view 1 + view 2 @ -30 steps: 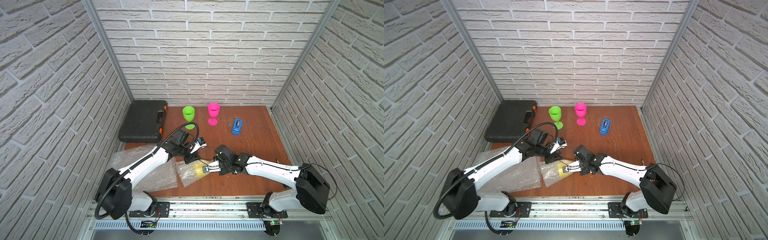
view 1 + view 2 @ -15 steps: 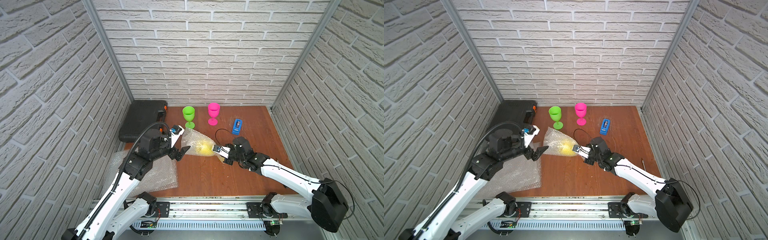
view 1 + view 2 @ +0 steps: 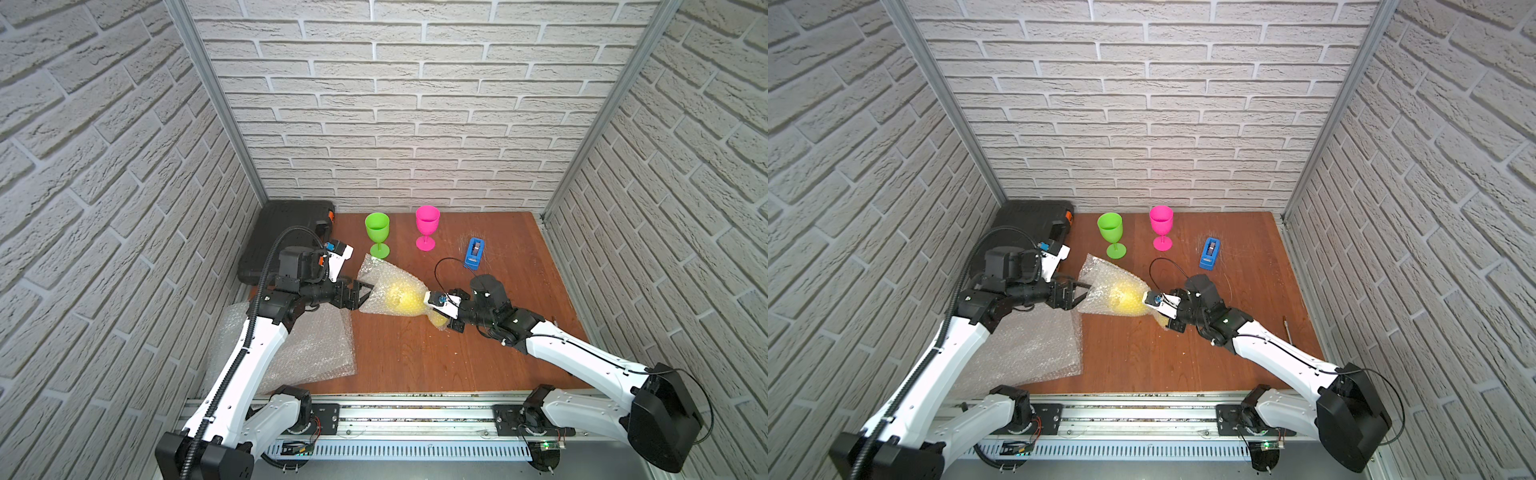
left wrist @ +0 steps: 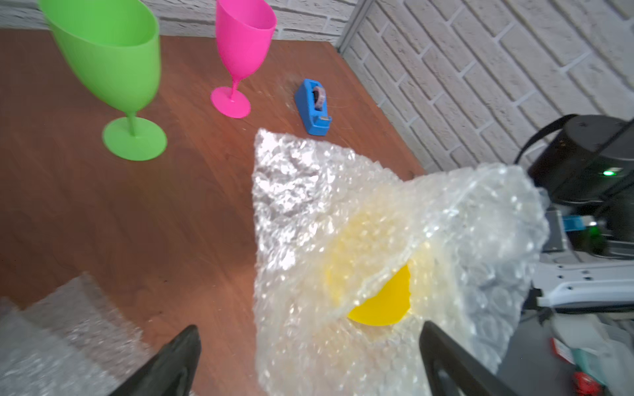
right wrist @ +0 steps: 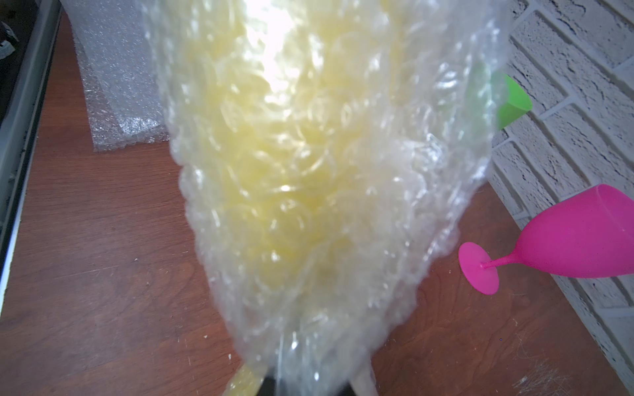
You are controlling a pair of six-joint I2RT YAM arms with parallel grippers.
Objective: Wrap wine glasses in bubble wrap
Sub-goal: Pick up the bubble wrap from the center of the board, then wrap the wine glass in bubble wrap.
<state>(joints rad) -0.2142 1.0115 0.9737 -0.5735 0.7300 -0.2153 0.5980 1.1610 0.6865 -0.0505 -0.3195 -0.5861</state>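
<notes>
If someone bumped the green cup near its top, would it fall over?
Probably. The green goblet stands on a thin stem with a tall bowl above a small round foot, so it looks tippy. It looks like light plastic, so likely unbroken, and it might roll.

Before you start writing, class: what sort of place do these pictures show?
Probably a robot test cell, not a home. White brick-patterned wall panels in metal framing box in a brown wooden tabletop, and two white-and-black robot arms stand on a metal rail along its front edge.
</notes>
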